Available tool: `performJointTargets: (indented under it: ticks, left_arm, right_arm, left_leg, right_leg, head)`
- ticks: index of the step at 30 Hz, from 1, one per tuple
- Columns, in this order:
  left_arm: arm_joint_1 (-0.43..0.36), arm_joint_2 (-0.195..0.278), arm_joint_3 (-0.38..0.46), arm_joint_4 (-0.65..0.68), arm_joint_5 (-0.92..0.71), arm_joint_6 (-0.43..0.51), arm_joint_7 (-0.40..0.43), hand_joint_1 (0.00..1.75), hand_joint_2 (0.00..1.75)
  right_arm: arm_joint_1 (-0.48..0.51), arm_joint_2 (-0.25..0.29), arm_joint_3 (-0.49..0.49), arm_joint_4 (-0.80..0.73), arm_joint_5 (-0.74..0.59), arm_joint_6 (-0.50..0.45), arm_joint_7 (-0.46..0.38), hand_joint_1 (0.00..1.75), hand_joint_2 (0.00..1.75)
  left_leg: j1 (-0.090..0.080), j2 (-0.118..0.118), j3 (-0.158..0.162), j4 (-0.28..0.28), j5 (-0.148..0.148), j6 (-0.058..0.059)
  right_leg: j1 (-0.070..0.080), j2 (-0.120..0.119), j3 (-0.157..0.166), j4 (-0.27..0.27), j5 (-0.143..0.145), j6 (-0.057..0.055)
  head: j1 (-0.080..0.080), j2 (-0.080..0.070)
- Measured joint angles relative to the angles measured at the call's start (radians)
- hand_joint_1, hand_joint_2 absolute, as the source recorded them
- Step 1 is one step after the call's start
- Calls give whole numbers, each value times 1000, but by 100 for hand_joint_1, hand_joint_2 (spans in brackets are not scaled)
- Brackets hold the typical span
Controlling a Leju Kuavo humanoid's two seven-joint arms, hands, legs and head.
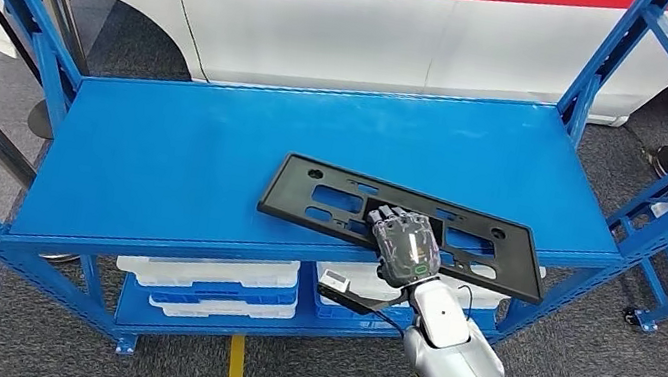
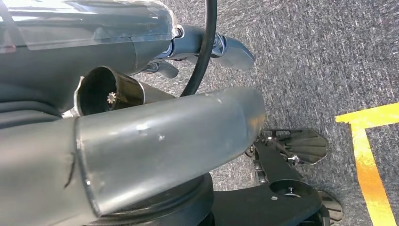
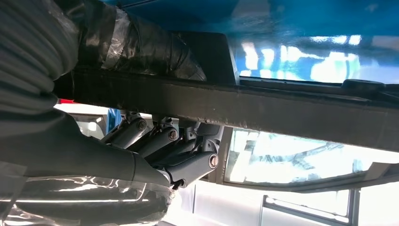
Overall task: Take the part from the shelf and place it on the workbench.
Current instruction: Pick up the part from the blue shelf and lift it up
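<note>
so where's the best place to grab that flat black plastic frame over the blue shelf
Probably the long near edge of the flat black plastic frame, approached from the shelf's front. It is held up off the blue metal shelf with that edge overhanging, so the fingers can wrap it, as the right hand does.

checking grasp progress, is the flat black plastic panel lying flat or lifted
Lifted off the blue metal shelf; the black plastic panel is held up, right hand gripping its near edge.

Bright, even light; glare on the blue shelf; wrist views softly blurred.
</note>
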Motion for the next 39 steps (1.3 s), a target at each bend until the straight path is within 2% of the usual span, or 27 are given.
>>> performJointTargets:
  ticks: [1,12,19,26,32,39]
  left_arm:
    - [0,0,0,0,-2,2,-4,0,175]
    - [0,0,0,0,-16,10,-22,0,175]
    - [0,0,0,0,-21,37,-35,0,175]
    - [0,0,0,0,-27,45,-60,0,175]
    - [-1,0,0,0,-27,49,-65,0,175]
    - [-2,0,0,0,-36,69,-67,0,175]
  right_arm:
    - [0,0,0,0,0,0,0,175,175]
    - [3,-9,0,-13,9,-5,6,175,175]
    - [42,-30,7,-124,179,-8,81,175,175]
    - [64,-47,20,-195,221,-8,103,175,175]
    - [69,-73,73,-242,239,-8,168,175,175]
    - [69,-94,118,-280,240,-8,187,175,175]
  left_leg:
    - [0,0,0,0,0,0]
    - [-1,0,0,1,0,0]
    - [-1,0,0,1,0,0]
    - [-1,0,0,0,0,0]
    - [-1,0,0,1,0,0]
    - [-1,0,0,1,0,0]
  right_leg:
    - [0,0,0,0,0,0]
    - [-2,0,0,0,0,0]
    - [-2,0,0,0,0,0]
    - [-2,0,0,0,0,0]
    - [-2,0,0,0,0,0]
    - [-2,0,0,0,0,0]
  head:
    - [0,0]
    - [0,0]
    - [0,0]
    - [0,0]
    - [0,0]
    - [0,0]
